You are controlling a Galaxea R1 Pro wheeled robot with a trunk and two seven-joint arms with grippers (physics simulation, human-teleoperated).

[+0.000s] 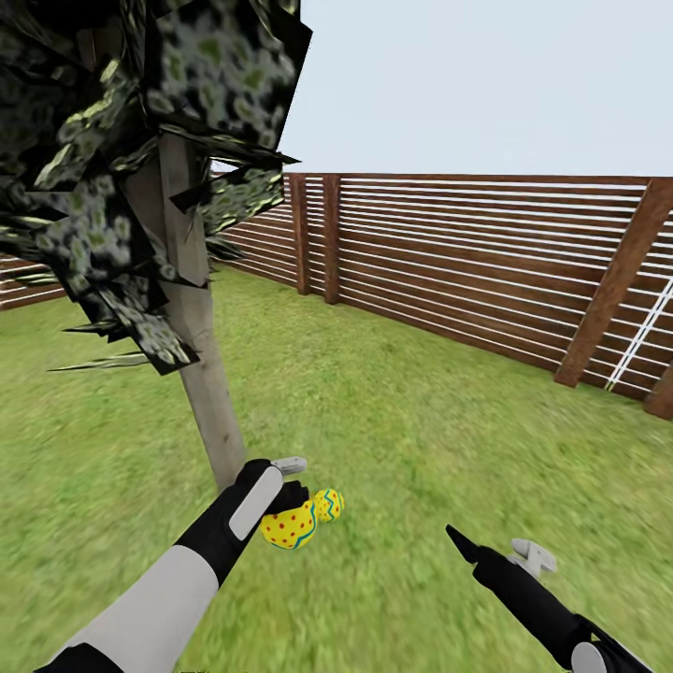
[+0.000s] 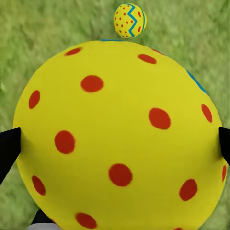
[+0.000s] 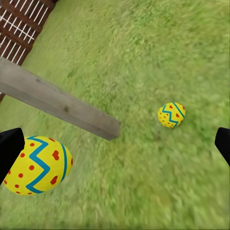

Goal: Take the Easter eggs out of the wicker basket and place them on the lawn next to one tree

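Observation:
My left gripper [image 1: 288, 494] is shut on a yellow Easter egg [image 1: 290, 526] with red dots, held low over the lawn [image 1: 402, 411] just right of the tree's pale trunk [image 1: 210, 402]. In the left wrist view this egg [image 2: 120, 139] spans the gap between both fingertips [image 2: 8, 146]. A second egg [image 1: 329, 505] lies on the grass just beyond it, also seen in the left wrist view [image 2: 129, 20]. My right gripper [image 1: 491, 550] hangs open to the right with nothing between its fingers. Its camera sees the trunk base [image 3: 96, 120], the lying egg [image 3: 171, 115] and a nearer egg [image 3: 37, 165]. The wicker basket is out of view.
Dark blocky foliage [image 1: 121, 168] hangs low over the trunk on the left. A brown slatted fence [image 1: 467, 262] with slanted posts closes the garden behind and to the right. Grass stretches between the tree and the fence.

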